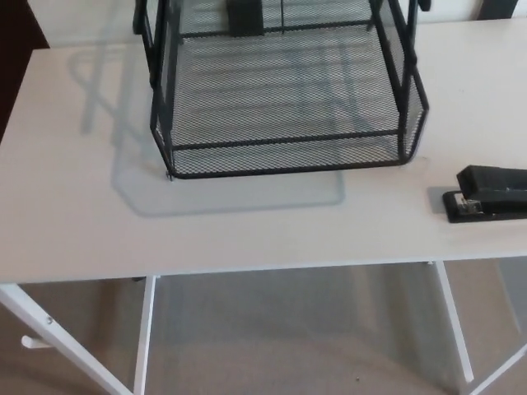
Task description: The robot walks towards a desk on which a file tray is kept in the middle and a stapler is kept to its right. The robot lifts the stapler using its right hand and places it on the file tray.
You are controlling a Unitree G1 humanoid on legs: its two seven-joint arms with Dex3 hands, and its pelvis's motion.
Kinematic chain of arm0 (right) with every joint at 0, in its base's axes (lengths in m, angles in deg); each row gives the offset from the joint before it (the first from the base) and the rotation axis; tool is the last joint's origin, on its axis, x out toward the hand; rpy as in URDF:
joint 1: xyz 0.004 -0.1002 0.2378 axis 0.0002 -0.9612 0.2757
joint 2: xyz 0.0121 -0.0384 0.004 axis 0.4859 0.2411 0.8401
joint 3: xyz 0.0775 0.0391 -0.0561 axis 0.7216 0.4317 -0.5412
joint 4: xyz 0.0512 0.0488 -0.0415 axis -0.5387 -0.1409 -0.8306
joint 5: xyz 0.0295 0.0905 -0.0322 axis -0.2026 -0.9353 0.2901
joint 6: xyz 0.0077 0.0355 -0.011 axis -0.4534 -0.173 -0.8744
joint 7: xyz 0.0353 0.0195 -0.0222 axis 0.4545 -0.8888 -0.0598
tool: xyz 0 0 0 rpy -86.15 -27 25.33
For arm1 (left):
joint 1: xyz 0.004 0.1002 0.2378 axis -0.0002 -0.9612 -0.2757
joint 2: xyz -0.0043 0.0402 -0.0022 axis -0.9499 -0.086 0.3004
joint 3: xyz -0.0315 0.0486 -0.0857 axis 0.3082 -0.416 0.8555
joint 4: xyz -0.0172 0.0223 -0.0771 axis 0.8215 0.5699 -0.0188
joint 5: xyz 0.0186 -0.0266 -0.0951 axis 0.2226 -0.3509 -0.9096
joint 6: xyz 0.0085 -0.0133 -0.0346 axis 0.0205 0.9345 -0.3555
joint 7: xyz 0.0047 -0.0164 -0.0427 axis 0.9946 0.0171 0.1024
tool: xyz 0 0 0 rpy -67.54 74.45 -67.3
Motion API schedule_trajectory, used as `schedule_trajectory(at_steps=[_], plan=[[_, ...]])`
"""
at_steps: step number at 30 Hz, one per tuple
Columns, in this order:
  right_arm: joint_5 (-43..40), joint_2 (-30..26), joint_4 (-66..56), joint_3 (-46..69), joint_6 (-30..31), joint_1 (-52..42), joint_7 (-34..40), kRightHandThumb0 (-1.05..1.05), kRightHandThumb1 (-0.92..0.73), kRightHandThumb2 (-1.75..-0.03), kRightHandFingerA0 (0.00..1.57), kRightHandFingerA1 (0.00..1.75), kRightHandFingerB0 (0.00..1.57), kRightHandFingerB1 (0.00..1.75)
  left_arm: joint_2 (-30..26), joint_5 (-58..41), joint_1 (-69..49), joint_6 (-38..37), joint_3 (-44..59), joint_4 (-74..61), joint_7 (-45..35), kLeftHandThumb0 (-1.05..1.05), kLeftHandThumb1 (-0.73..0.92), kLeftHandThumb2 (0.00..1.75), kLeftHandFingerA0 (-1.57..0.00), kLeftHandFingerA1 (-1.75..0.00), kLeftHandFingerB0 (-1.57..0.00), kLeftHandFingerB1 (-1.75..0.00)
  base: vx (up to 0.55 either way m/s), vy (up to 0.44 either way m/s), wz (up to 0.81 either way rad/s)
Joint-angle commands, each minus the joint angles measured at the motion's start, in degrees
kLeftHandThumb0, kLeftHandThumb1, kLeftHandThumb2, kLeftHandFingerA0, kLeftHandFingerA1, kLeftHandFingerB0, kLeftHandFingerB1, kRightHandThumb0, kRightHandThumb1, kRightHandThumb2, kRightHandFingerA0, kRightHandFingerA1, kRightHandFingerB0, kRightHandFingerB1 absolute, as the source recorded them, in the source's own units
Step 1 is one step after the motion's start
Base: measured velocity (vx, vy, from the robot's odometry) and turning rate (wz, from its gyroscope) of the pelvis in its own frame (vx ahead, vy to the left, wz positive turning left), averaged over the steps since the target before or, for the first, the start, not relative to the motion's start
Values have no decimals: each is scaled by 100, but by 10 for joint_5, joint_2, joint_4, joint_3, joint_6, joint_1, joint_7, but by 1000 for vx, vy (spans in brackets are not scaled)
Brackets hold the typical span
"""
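A black wire-mesh file tray (288, 152) stands in the middle of the white desk (247, 230), its open front facing me and its upper tiers cut off by the top edge. A black stapler (487, 194) lies flat on the desk to the right of the tray, near the right picture edge and close to the desk's front edge, with its metal nose pointing left. Neither of my hands shows in the head view.
A dark block (244, 16) sits at the back inside the tray. The desk's white legs (144, 329) and beige carpet show below the front edge. A dark piece of furniture (15, 49) stands at the far left.
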Motion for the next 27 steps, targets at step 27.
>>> schedule_trajectory(at_steps=[27], plan=[[-140, 48, 7, 195, -13, 10, -23, -53, -55, -57, 30, 59, 0, 24, 9, -71, -22, -48, 113, -27, 15, -65, 43, 114, -57, -90, -43, -80, 8, 44, 0]])
